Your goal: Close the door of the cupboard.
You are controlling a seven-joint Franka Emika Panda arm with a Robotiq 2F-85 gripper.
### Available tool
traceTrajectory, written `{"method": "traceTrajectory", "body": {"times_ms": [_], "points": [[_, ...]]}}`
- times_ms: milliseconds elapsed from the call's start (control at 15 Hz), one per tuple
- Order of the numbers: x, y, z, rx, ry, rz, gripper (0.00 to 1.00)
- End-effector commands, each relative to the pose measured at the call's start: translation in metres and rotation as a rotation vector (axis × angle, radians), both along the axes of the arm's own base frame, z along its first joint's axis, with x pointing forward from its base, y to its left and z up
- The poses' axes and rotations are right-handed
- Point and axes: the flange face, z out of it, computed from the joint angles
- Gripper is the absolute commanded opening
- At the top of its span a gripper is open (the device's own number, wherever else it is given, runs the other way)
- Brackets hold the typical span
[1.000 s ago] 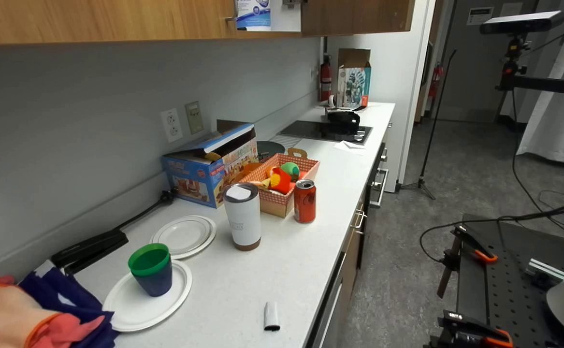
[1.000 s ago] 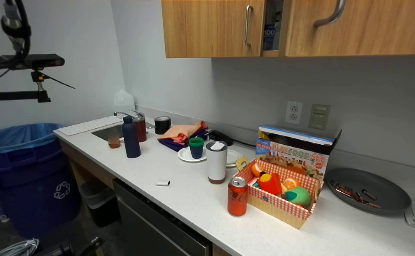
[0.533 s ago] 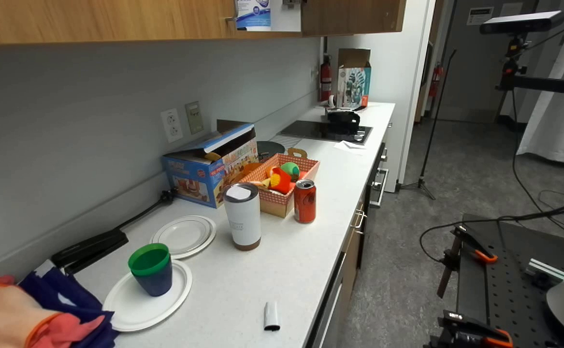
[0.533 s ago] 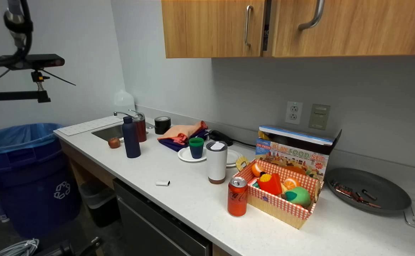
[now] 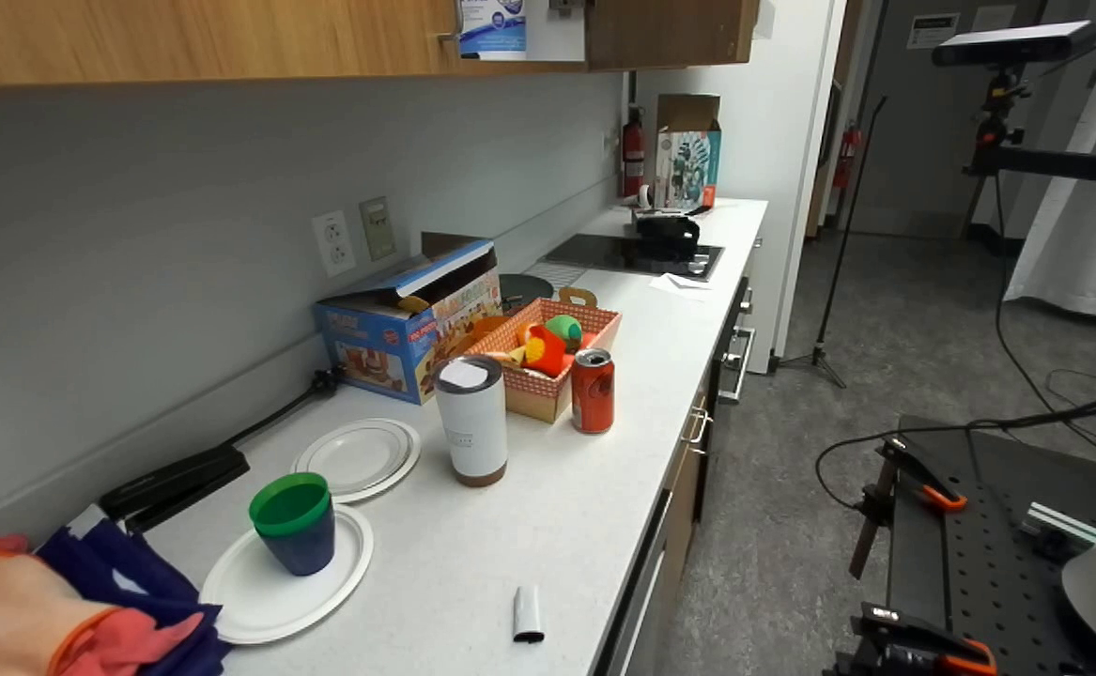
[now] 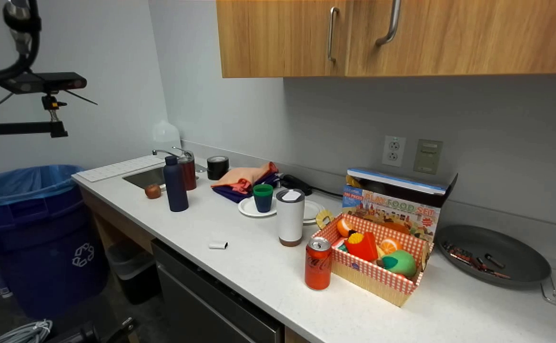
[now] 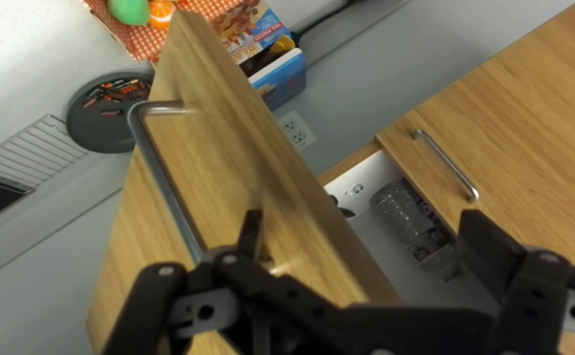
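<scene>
The door (image 7: 208, 172) is a light-brown wood-grain panel with a silver bar handle (image 7: 160, 172). It stands ajar in the wrist view, and also shows in both exterior views (image 5: 670, 33) (image 6: 473, 38). The cupboard (image 7: 524, 128) lies to its right, with its white interior and a clear bottle (image 7: 400, 212) showing in the gap. My gripper (image 7: 363, 214) is open. One finger (image 7: 252, 231) is against or close to the door's outer face; the other finger (image 7: 489, 251) is over the cupboard opening. The door's edge lies between them. The exterior views do not show the gripper.
A neighbouring closed front with its own handle (image 6: 331, 35) adjoins the door. Below, the white worktop (image 6: 258, 267) holds a food-set box (image 6: 392, 205), a checked basket (image 6: 368, 267), a red can (image 6: 318, 264), a white tumbler (image 6: 290, 219) and a dark pan (image 6: 492, 257).
The door has swung further toward shut. Its free edge moved left in an exterior view, and it now covers the gap beside the neighbouring front in an exterior view.
</scene>
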Motion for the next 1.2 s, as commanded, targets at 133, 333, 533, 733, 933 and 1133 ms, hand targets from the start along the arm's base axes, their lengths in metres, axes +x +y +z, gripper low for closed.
{"method": "traceTrajectory", "body": {"times_ms": [133,333,533,733,933,1133], "points": [[0.006,0.016,0.046,0.087,-0.110,0.057,1.00],[0.009,0.021,0.070,0.109,-0.196,0.051,1.00],[0.019,0.028,0.087,0.098,-0.293,0.016,1.00],[0.033,0.035,0.093,0.077,-0.351,-0.004,1.00],[0.053,0.044,0.090,0.103,-0.340,0.004,1.00],[0.069,0.056,0.084,0.116,-0.329,0.022,1.00]]}}
